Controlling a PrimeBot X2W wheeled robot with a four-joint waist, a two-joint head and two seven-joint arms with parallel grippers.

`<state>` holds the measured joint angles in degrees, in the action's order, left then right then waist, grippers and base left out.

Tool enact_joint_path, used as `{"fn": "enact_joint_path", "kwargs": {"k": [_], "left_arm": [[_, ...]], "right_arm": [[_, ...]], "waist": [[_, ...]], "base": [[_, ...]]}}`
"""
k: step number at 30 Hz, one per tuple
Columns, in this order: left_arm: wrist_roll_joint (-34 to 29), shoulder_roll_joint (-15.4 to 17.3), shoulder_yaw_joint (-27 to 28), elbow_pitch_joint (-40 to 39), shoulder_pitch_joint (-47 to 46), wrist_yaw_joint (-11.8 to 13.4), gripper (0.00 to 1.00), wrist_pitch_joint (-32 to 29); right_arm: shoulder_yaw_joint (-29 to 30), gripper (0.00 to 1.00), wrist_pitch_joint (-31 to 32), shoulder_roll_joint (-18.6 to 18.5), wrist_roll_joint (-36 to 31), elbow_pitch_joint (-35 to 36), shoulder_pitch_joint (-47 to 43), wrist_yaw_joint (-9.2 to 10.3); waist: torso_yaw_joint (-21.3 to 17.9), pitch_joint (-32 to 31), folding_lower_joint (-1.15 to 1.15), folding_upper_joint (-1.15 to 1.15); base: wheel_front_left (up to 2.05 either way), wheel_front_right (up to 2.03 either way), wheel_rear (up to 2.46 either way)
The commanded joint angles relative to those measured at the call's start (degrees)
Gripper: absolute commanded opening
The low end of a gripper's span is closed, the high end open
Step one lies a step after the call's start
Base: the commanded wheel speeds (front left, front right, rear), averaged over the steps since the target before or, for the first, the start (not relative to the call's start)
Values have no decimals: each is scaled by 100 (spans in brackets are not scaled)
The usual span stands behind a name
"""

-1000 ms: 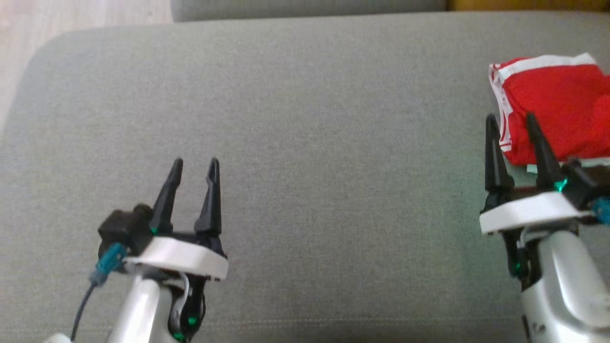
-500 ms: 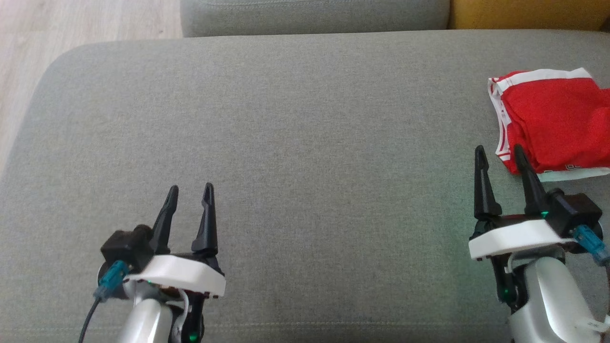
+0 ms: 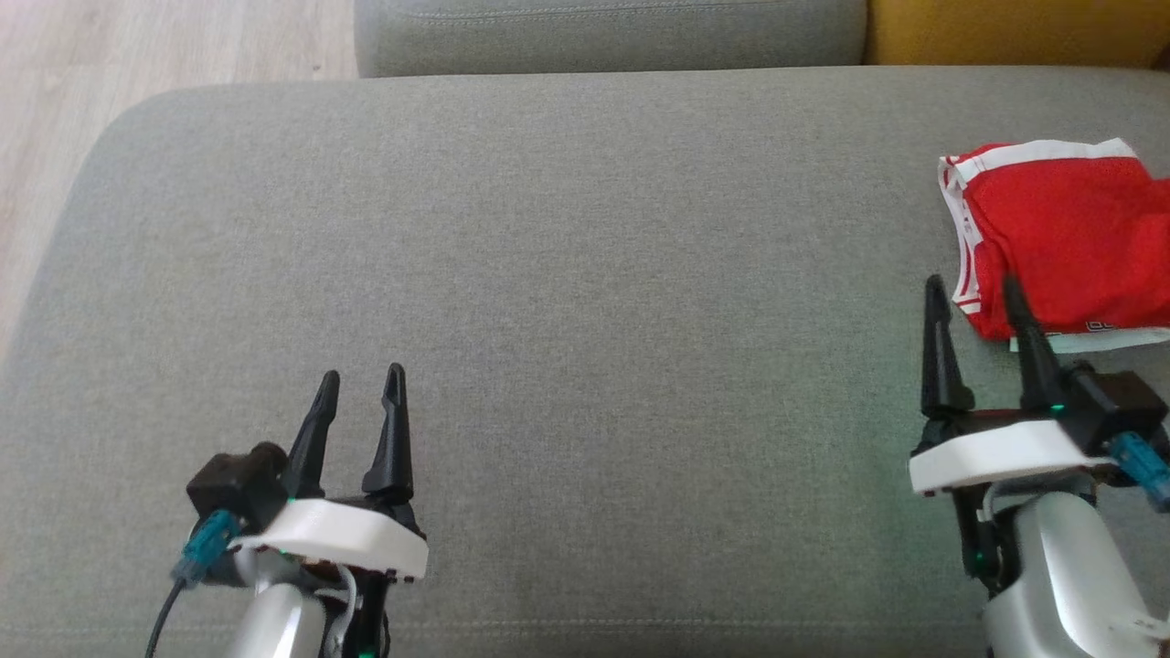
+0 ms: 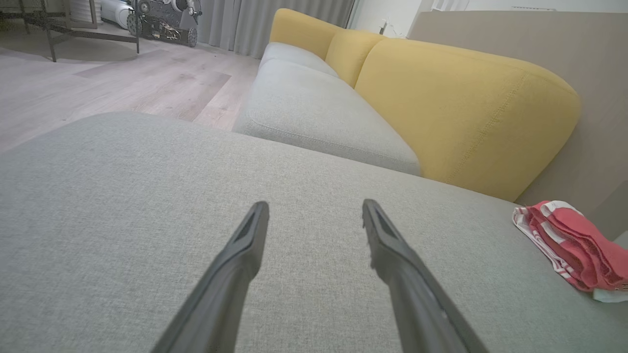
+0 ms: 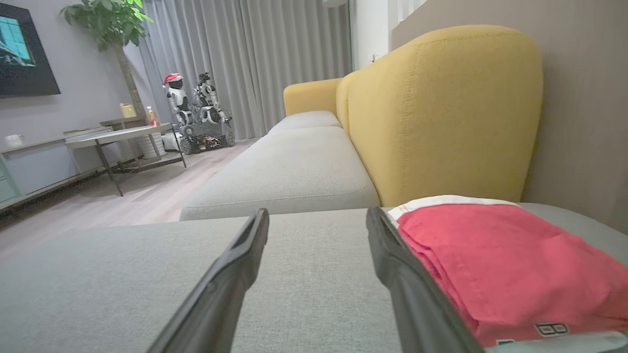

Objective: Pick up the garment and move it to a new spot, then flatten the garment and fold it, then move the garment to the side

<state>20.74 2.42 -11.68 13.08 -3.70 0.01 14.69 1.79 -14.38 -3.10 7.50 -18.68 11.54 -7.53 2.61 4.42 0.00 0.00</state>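
The garment (image 3: 1065, 239) is a folded red piece with white trim, lying at the right edge of the grey sofa seat (image 3: 585, 274). The left wrist view catches it low at the right (image 4: 569, 245), and it is close up at the lower right of the right wrist view (image 5: 510, 264). My right gripper (image 3: 975, 285) is open just in front of its near left corner, its right finger beside the fabric's edge, nothing between the fingers. My left gripper (image 3: 362, 375) is open over bare seat at the lower left, far from the garment. Both show open jaws in their wrist views (image 4: 314, 208) (image 5: 318, 215).
A second grey seat cushion (image 3: 608, 37) adjoins at the back, with yellow backrests (image 4: 456, 108) along the right. Wooden floor (image 3: 55, 110) lies beyond the seat's rounded left end. A low table (image 5: 122, 135), a wheeled machine (image 5: 198, 122) and a plant (image 5: 115, 24) stand across the room.
The head camera has tilted, shifting the whole picture downward. Both grippers have drawn back toward me; the right one now stands short of the garment's corner. The garment lies as before.
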Motion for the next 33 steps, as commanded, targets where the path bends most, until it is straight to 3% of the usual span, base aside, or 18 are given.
{"fn": "enact_joint_path", "kwargs": {"k": [1, 15, 16, 20, 33], "left_arm": [[-8, 45, 225, -181, -152, -42, 100, 31], [268, 45, 202, -131, -180, -260, 100, 31], [263, 0, -6, 40, -2, -261, 0, 0], [286, -9, -47, 331, 80, -257, 0, -10], [1044, 34, 99, 310, 49, -306, 0, -191]], "right_arm": [[-77, 100, -61, 20, -52, 172, 135, 4], [-140, 100, -62, 22, 79, 149, 136, 4], [15, 0, 0, 2, 58, -30, 0, 0], [23, 0, 22, 19, 83, -327, -128, 0], [74, 0, 244, 19, 958, -248, -168, 0]], "waist": [[-13, 5, 0, 0], [-103, 39, 0, 0], [-105, 38, 0, 0], [-104, 43, 0, 0], [-121, -7, 0, 0]], "base": [[0, 0, 0], [0, 0, 0], [0, 0, 0], [0, 0, 0], [0, 0, 0]]}}
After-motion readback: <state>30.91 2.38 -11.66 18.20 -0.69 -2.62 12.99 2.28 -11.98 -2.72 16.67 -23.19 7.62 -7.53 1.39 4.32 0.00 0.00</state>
